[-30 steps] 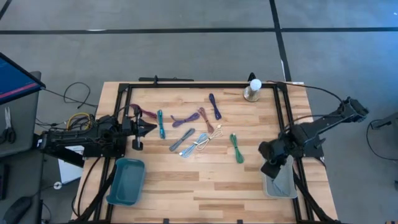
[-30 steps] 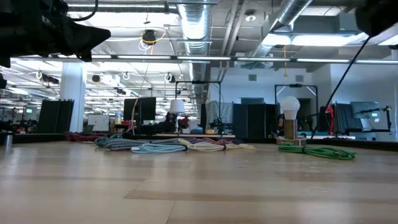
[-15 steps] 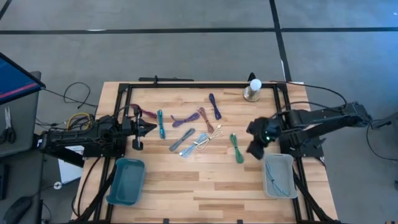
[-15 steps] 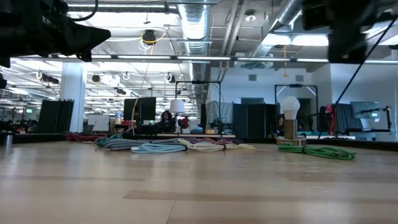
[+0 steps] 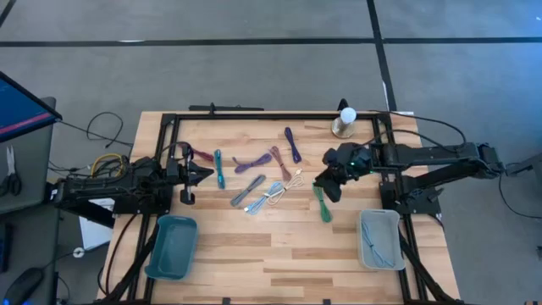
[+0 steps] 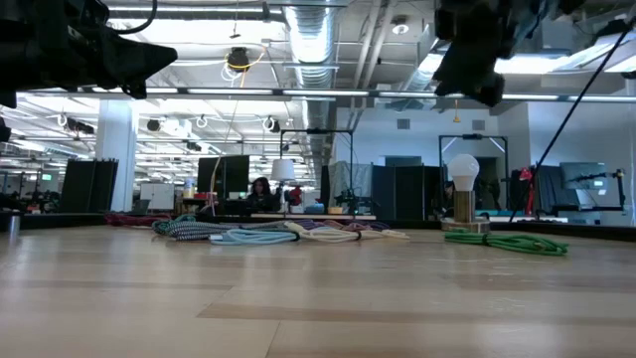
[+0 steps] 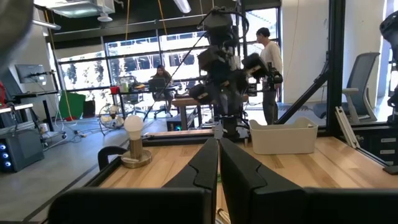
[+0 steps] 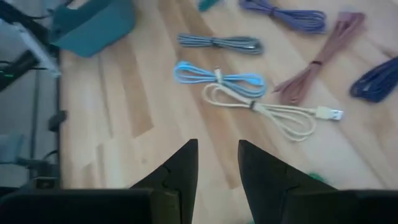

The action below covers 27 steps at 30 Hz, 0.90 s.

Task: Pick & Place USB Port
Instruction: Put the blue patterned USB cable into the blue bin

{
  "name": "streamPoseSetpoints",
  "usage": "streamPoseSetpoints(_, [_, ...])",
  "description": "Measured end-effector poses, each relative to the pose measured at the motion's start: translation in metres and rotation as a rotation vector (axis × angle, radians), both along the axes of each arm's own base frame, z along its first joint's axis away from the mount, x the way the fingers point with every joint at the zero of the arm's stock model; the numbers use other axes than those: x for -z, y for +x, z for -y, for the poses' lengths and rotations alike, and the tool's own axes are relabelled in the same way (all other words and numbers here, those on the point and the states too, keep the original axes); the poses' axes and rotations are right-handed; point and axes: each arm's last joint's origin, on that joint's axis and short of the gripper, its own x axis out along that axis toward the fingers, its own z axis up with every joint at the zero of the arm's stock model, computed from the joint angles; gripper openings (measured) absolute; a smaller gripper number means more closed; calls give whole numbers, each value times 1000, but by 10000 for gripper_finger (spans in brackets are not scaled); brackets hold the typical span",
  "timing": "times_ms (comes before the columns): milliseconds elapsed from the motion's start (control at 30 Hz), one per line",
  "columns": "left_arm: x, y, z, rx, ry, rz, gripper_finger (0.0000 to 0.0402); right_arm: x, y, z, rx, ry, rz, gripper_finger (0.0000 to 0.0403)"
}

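Swinging away from the grey bin [image 5: 378, 240], where it hung a second ago, the right gripper [image 5: 331, 187] now hovers with jaws parted and empty above the green cable [image 5: 323, 203] on the table [image 5: 254, 246]. Left gripper [image 5: 200, 174] unmoved, jaws closed, beside the teal cable [image 5: 218, 168].

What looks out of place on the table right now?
Nothing stands out. The bundled cables lie coiled on the wood, the grey bin and teal bin sit upright, and the right end effector hovers open above the green cable.
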Motion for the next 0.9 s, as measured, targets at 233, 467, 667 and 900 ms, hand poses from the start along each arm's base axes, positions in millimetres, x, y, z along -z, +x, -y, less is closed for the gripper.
streamPoseSetpoints(233, [1,1,0,0,-1,-9,17,36,25,18,136,-81,-157,107])
streamPoseSetpoints(467, [1,1,0,0,-1,-9,17,69,55,31,262,-174,-181,107])
streamPoseSetpoints(667, [1,1,0,0,-1,-8,17,90,76,38,304,-175,-131,107])
streamPoseSetpoints(900, [0,1,0,0,-1,-7,17,104,75,50,405,-255,-205,107])
